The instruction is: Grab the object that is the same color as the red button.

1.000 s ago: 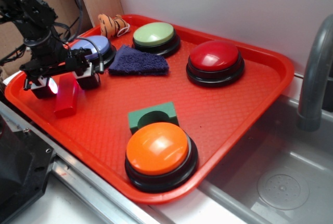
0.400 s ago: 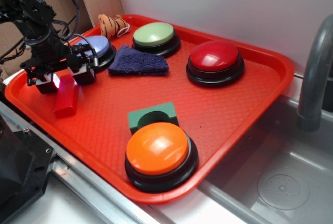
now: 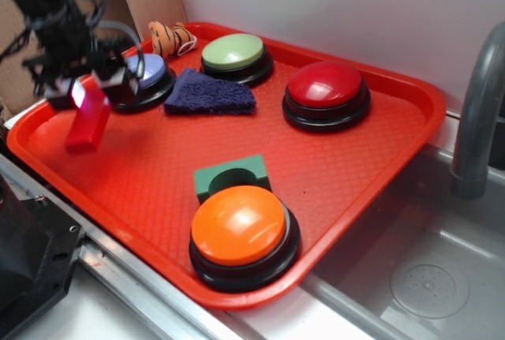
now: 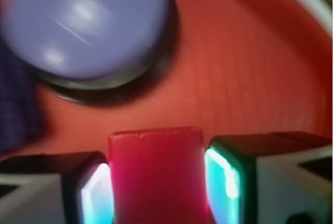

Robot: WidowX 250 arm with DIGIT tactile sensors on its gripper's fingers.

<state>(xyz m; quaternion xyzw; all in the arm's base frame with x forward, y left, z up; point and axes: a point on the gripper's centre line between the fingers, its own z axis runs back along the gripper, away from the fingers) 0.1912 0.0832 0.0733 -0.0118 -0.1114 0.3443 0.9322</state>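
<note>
My gripper point(image 3: 88, 91) is shut on the small bright red block point(image 3: 87, 115) at the far left of the red tray point(image 3: 339, 168) and holds it lifted above the tray floor. The block hangs tilted below the fingers. In the wrist view the red block point(image 4: 156, 177) fills the gap between my two glowing pads point(image 4: 221, 174), with the blue-purple button point(image 4: 86, 24) ahead. The dark-red dome button point(image 3: 326, 94) on its black base sits at the tray's back right, far from my gripper.
A blue-purple button point(image 3: 150, 72), a green button point(image 3: 234, 56), a dark blue cloth point(image 3: 207, 94), an orange button point(image 3: 241, 233), a green block with a round cutout point(image 3: 231, 176) and a striped toy point(image 3: 170, 38) lie on the tray. A sink point(image 3: 418, 261) and grey faucet point(image 3: 477, 119) are on the right.
My gripper has risen with the red block held in it. The block has left the tray floor and now hangs in the air.
</note>
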